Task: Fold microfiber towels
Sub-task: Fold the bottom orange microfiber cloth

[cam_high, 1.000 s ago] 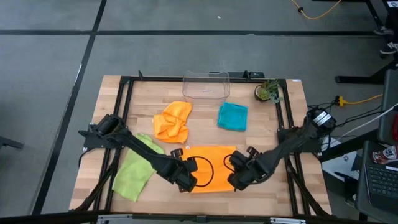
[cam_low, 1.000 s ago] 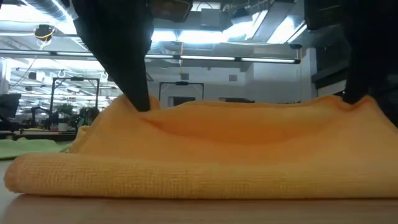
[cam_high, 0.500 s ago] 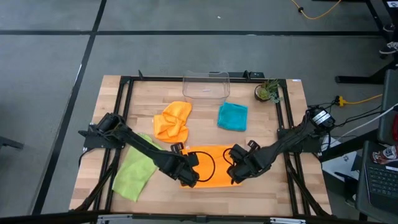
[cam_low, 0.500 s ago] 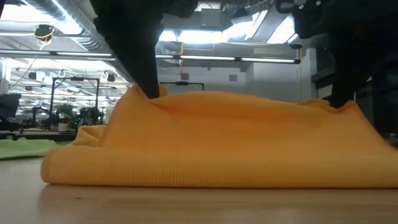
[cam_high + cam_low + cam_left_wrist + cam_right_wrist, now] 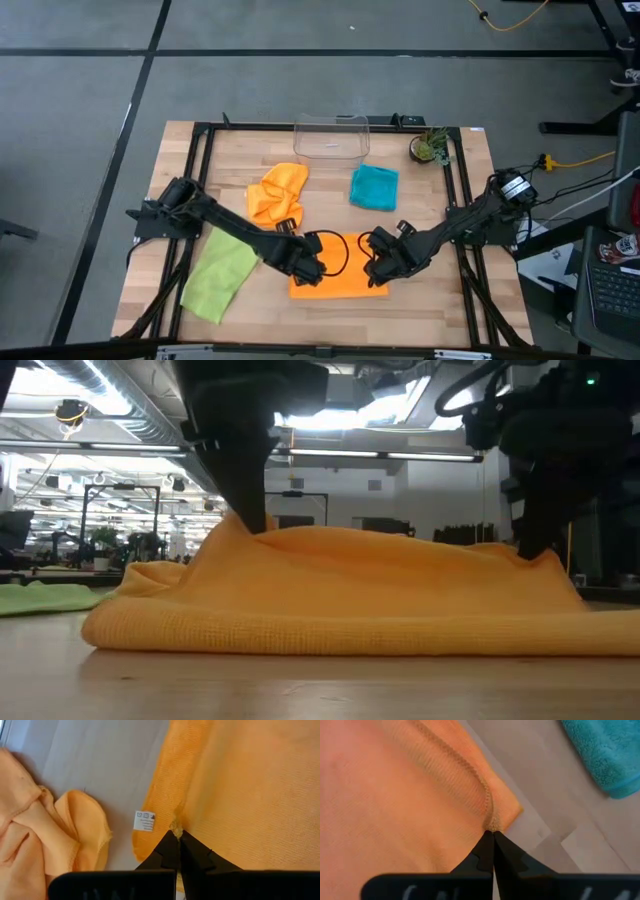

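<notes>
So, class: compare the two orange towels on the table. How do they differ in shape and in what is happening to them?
The near orange towel is partly folded, with its pinched edge held up off the table; the far orange towel sits crumpled in a heap. The near orange towel is pinched at two spots on its edge by the left claw and right claw, both shut on it; the far orange towel is untouched. Both are orange cloths.
</notes>
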You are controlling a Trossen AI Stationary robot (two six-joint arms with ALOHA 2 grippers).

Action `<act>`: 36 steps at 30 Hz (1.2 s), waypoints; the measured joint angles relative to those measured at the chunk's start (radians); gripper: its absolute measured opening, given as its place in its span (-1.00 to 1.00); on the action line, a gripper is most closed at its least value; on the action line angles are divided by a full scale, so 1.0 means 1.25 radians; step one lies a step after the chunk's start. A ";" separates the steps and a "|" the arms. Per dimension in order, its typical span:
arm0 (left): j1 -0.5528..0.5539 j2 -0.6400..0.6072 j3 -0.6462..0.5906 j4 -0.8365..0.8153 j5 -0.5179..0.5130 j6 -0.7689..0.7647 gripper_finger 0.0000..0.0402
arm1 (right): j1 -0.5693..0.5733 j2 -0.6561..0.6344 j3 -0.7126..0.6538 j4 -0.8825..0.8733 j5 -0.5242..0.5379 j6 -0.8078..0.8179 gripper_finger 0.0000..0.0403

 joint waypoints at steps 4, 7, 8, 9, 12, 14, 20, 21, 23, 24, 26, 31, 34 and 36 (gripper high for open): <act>0.019 0.003 -0.003 -0.006 0.028 0.000 -0.95 | -0.009 0.000 -0.004 0.007 -0.001 0.000 -0.85; 0.034 0.009 -0.019 -0.008 0.078 -0.001 -0.83 | -0.014 0.000 -0.005 0.007 -0.001 0.000 -0.75; 0.037 0.009 -0.024 -0.009 0.087 -0.002 -0.78 | -0.016 0.000 -0.005 0.007 -0.001 -0.001 -0.72; 0.041 0.009 -0.027 -0.008 0.088 -0.004 -0.73 | -0.018 0.000 -0.004 0.007 -0.002 -0.002 -0.68; 0.051 0.009 -0.034 -0.027 0.067 -0.005 -0.60 | -0.018 0.000 -0.004 0.006 -0.003 -0.001 -0.58; 0.060 0.009 -0.033 -0.033 0.043 -0.005 -0.52 | -0.018 0.000 -0.004 0.006 -0.010 0.000 -0.50; 0.099 0.009 -0.033 -0.040 -0.001 0.000 -0.36 | -0.030 0.000 -0.004 0.003 -0.035 0.000 -0.31; 0.107 0.009 -0.033 -0.043 -0.001 0.000 -0.34 | -0.034 0.000 -0.004 0.002 -0.045 0.000 -0.29; 0.121 0.009 -0.024 -0.081 0.018 -0.018 -0.32 | -0.043 -0.001 -0.004 0.000 -0.070 -0.001 -0.26; 0.127 0.009 -0.013 -0.119 0.035 -0.038 -0.32 | -0.047 -0.002 -0.004 0.000 -0.086 -0.002 -0.25; 0.133 0.009 0.017 -0.202 0.060 -0.071 -0.33 | -0.050 -0.013 -0.004 0.001 -0.116 -0.003 -0.23; 0.116 0.007 0.116 -0.417 0.081 -0.091 -0.36 | -0.047 -0.066 -0.003 0.004 -0.165 -0.005 -0.24; 0.095 0.007 0.162 -0.467 0.126 -0.090 -0.37 | -0.039 -0.107 -0.003 0.006 -0.214 -0.007 -0.24; 0.076 0.007 0.188 -0.473 0.162 -0.083 -0.37 | -0.027 -0.129 -0.003 0.018 -0.222 -0.016 -0.24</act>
